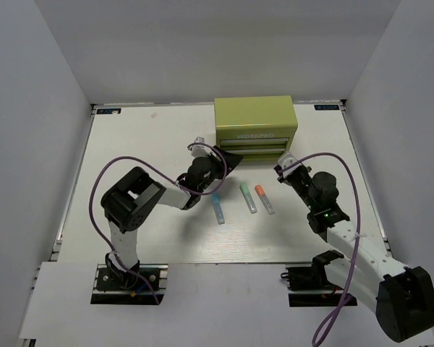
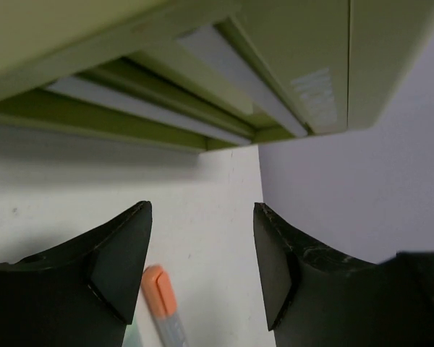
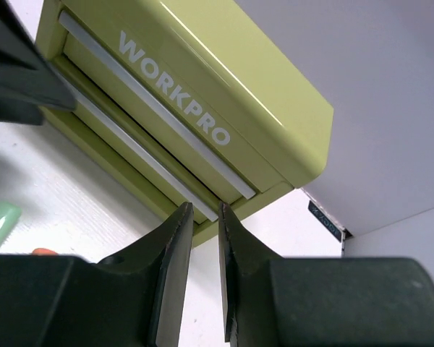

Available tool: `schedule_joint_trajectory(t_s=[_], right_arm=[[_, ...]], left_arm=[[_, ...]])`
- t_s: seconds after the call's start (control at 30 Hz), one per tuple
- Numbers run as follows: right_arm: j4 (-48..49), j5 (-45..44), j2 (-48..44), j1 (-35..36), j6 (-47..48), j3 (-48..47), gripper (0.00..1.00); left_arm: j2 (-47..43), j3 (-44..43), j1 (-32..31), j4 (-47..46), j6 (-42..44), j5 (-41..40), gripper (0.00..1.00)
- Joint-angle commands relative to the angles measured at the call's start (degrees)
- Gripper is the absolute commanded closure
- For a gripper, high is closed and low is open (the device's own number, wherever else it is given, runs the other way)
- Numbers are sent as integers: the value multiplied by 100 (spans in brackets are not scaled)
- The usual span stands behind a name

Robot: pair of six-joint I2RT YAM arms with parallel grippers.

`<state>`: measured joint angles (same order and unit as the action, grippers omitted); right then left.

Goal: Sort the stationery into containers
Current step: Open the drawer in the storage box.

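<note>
Right fingers (image 3: 175, 242), almost closed, sit at the lower olive-green metal drawer (image 3: 141, 155), perhaps pinching its rail to pull; left fingers (image 2: 134, 231) gape empty.

A white table (image 1: 145, 137) with faint plank lines fills the middle of the top view. A pale grey back wall (image 1: 217, 50) rises along the upper edge, a left wall (image 1: 29, 144) and a right wall (image 1: 412, 130) close in the sides. A small dark label (image 1: 110, 110) sits at the table's upper left corner and a second label (image 1: 325, 108) at the upper right. A faint smudge (image 1: 153, 114) lies just right of the first label. A white board (image 1: 224, 296) spans the bottom of the frame. In the right wrist view, the second label shows at lower right, where table meets wall.
</note>
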<state>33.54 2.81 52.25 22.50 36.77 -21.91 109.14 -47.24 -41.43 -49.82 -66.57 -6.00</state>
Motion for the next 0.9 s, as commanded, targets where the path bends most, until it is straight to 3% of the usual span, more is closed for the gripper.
schedule_joint_trajectory(t_s=[0.0, 0.3, 0.67, 0.87], right_arm=[[-216, -78, -259, -27, -425, 20, 73], [-120, -254, -637, -44, -522, 196, 74], [-146, -439, -690, -79, -610, 214, 74], [-163, -421, -681, -70, -636, 135, 73]], left_arm=[[151, -329, -32, -441, -260, -550, 32], [783, -777, -85, -555, -753, -921, 43], [1056, -971, -85, -493, -990, -1307, 47], [1258, -1085, -32, -432, -1043, -1413, 54]])
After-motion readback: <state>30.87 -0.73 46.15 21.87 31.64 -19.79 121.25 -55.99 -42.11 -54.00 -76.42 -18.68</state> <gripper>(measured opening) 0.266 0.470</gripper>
